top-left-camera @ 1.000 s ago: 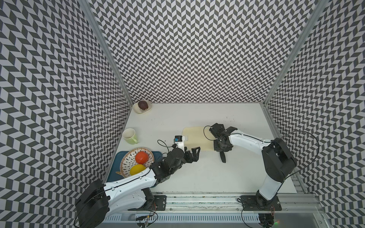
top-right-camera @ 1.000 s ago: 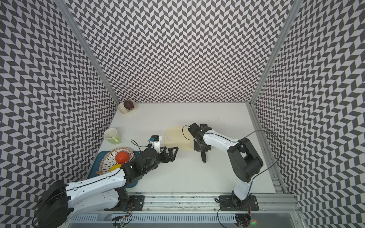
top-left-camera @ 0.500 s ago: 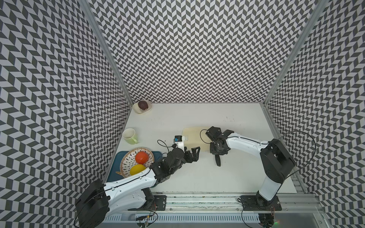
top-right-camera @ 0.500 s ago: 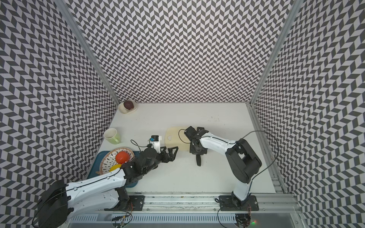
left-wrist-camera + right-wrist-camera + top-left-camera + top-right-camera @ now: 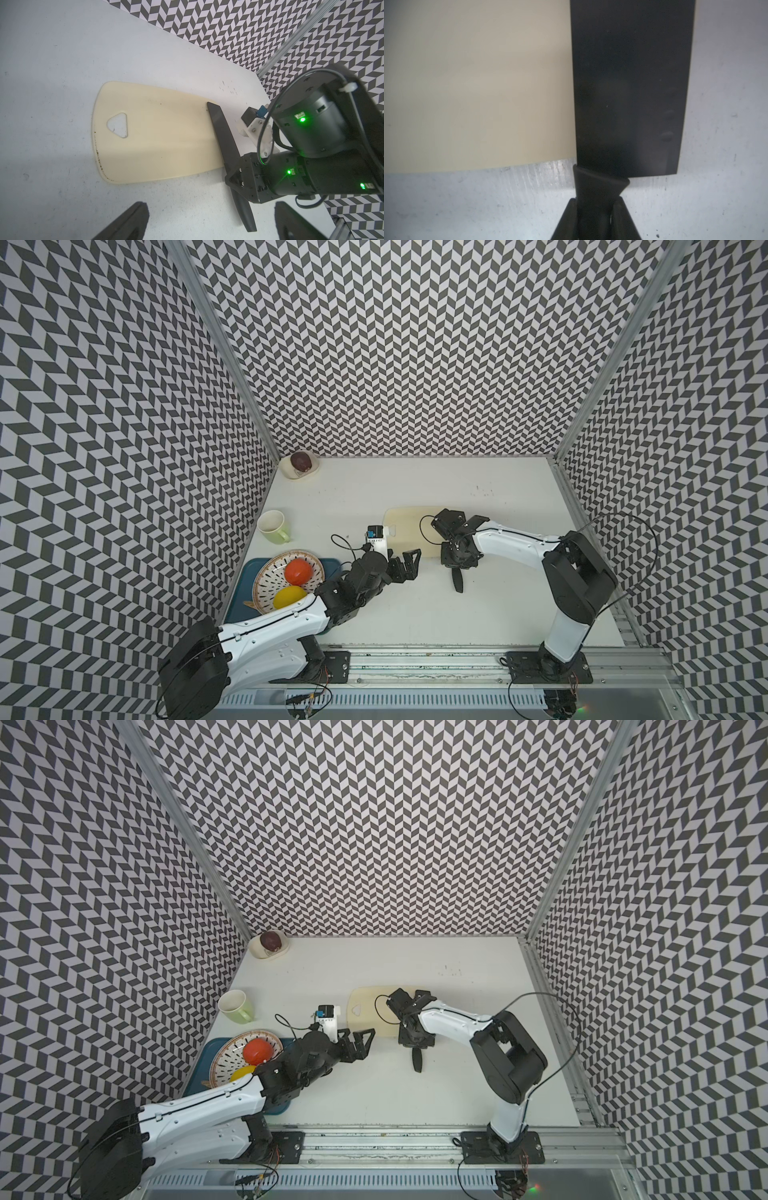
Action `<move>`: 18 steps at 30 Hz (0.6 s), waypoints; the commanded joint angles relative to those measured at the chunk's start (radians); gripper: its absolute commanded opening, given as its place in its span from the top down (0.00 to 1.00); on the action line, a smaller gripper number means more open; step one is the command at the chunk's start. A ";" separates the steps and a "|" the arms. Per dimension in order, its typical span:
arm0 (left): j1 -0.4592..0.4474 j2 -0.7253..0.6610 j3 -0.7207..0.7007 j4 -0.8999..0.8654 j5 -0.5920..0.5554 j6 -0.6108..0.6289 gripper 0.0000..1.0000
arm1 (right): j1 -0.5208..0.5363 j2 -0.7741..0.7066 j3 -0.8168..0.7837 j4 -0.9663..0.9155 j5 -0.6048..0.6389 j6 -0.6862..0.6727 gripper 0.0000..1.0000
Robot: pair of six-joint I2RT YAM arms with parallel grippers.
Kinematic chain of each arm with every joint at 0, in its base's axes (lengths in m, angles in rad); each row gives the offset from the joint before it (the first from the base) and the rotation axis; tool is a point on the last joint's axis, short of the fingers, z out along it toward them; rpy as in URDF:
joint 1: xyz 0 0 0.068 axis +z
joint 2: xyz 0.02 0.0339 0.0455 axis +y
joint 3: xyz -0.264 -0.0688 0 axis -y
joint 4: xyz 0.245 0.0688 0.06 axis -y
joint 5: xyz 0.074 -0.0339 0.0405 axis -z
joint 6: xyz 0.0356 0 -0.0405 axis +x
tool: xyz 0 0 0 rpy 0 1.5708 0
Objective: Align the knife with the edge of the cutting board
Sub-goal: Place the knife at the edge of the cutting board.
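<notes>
The cream cutting board (image 5: 405, 526) (image 5: 370, 1011) lies flat mid-table, its cut-out end (image 5: 118, 124) towards the left. The black knife (image 5: 629, 83) (image 5: 222, 133) lies with its wide blade along the board's opposite short end, one long side of the blade following that edge. Its handle (image 5: 457, 581) (image 5: 417, 1061) points to the table's front. My right gripper (image 5: 596, 218) (image 5: 457, 560) is shut on the handle just behind the blade. My left gripper (image 5: 405, 566) (image 5: 209, 226) hovers open and empty off the board's front left corner.
A green mug (image 5: 272, 526) stands at the left. In front of it a blue tray (image 5: 245, 593) holds a patterned plate (image 5: 266, 585) with a red and a yellow fruit. A small bowl (image 5: 301, 464) with a dark fruit sits in the back left corner.
My right gripper has carried the knife a little leftwards and towards the front, bringing the blade up against the board's end. The left arm has stayed still.
</notes>
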 commanded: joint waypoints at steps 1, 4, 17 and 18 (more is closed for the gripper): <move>-0.004 0.003 0.021 -0.008 -0.004 -0.004 0.00 | 0.007 0.015 0.053 0.023 0.037 0.000 0.78; -0.004 0.007 0.024 -0.010 -0.004 -0.001 0.00 | 0.007 0.032 0.067 0.031 0.033 -0.009 0.78; -0.004 0.013 0.024 -0.009 -0.003 -0.002 0.00 | 0.004 0.049 0.030 0.047 0.050 -0.019 0.75; -0.003 0.012 0.024 -0.009 -0.005 -0.002 0.00 | 0.003 0.051 0.028 0.045 0.052 -0.018 0.75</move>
